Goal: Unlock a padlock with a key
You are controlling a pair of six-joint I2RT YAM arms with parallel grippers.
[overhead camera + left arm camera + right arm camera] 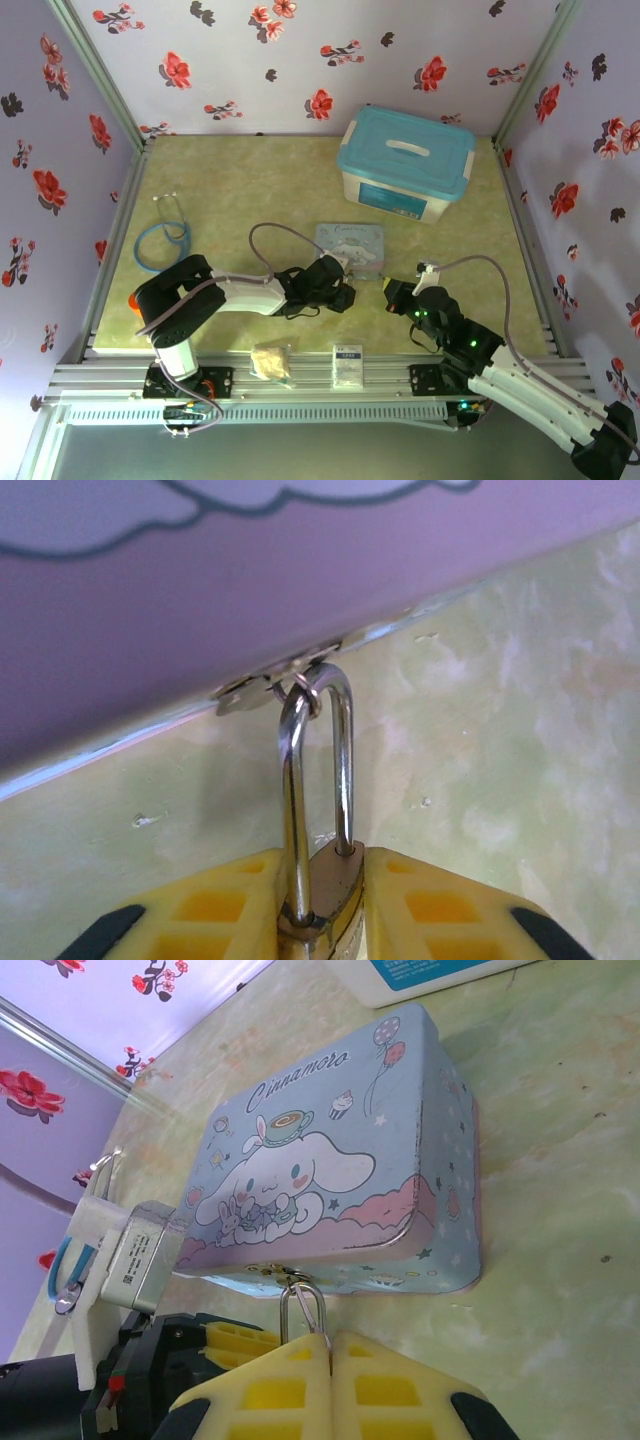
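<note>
Left gripper (320, 925): I see it clamped on the padlock (336, 878), at its brass body.
Right gripper (330, 1360): closed together, near the tin (340, 1160).

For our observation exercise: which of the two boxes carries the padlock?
The flat pale blue cartoon tin; the padlock hangs from its front. The taller teal-lidded tub stands farther back.

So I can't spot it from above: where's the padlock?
In the left wrist view, the padlock sits bottom centre, clamped in the left pincer, its shackle hooked through the clasp on the cartoon tin.
</note>
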